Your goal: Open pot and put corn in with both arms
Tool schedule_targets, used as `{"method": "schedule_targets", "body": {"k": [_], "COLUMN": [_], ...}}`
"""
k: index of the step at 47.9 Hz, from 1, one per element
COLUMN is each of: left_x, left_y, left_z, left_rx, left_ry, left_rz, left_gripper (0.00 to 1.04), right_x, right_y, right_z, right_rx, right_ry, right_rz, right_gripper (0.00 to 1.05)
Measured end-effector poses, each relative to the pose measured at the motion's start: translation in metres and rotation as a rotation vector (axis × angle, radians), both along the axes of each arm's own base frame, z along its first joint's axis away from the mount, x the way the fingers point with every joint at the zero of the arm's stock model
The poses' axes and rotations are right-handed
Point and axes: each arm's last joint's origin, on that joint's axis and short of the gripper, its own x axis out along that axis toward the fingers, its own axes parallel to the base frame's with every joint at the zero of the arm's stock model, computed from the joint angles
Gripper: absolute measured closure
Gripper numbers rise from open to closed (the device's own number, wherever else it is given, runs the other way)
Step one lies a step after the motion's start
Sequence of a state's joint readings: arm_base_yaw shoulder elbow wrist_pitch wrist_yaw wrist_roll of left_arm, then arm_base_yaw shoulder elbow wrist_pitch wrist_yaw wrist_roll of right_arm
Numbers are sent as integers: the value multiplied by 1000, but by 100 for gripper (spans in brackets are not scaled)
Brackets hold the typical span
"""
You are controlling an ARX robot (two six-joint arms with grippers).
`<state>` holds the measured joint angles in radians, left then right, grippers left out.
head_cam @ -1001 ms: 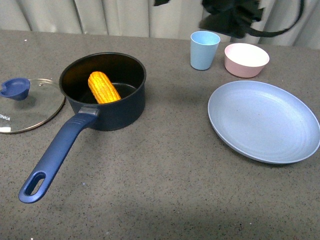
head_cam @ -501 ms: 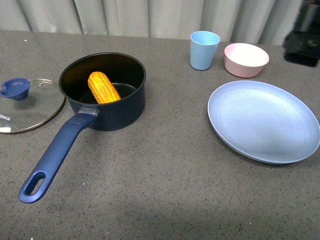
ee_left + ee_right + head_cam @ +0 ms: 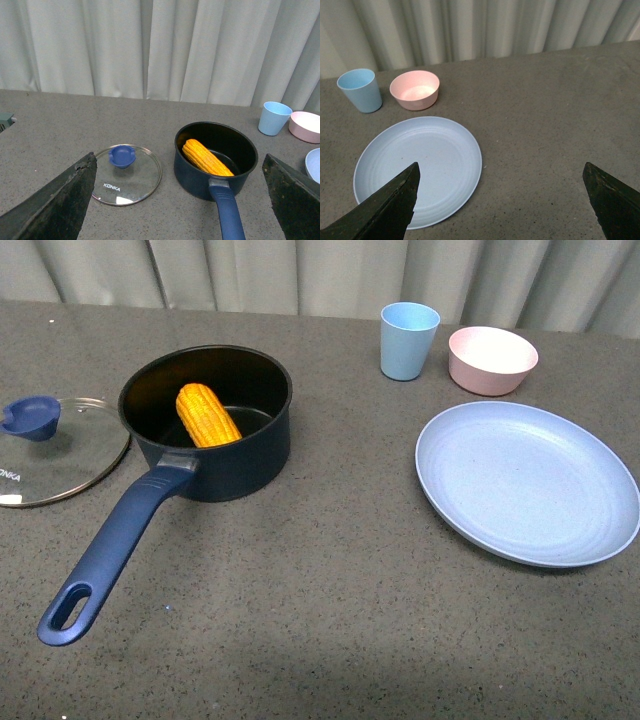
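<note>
In the front view the glass lid (image 3: 55, 452) runs off the left edge, so its lettering reads only in part, and neither arm shows there. The lower end of the corn (image 3: 207, 416) sits behind the near wall of the pot (image 3: 215, 465). In the left wrist view the pot's handle (image 3: 229, 217) is cut by the bottom edge, and the plate (image 3: 314, 165) is a sliver at the right edge. Only the dark fingertips (image 3: 65, 200) of the left gripper (image 3: 187, 200) show in the corners, as with the right gripper (image 3: 502, 202).
</note>
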<state>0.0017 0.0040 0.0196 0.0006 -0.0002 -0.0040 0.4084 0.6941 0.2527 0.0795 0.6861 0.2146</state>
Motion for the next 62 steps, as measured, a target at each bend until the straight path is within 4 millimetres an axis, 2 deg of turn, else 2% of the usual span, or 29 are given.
{"method": "schedule_targets", "body": {"k": [10,16,20,26,39,48,62], "left_x": [0,0,0,0,0,0,0], "left_y": [0,0,0,0,0,0,0], "left_z": [0,0,0,0,0,0,0], "left_rx": [0,0,0,0,0,0,0], "left_ry": [0,0,0,0,0,0,0], "left_rz": [0,0,0,0,0,-1,0], "left_gripper": [7,7,7,7,7,7,7], "right_x": [-3,-6,-9,-15,-22,-26,-31], "right_y": [-2,-8,-13,-21,-30,-41,-42], "right_z": [-1,-9,-8,-11,-18,-22,-22], "right_rx": [-17,28,14,-8,-18,-20,-21], "right_ry": [-14,-204,-264,-277,-280,-284,-287], "right_rz": [8,243,305,311,312,307,307], "right_gripper": [10,28,40,65,104,104,104]}}
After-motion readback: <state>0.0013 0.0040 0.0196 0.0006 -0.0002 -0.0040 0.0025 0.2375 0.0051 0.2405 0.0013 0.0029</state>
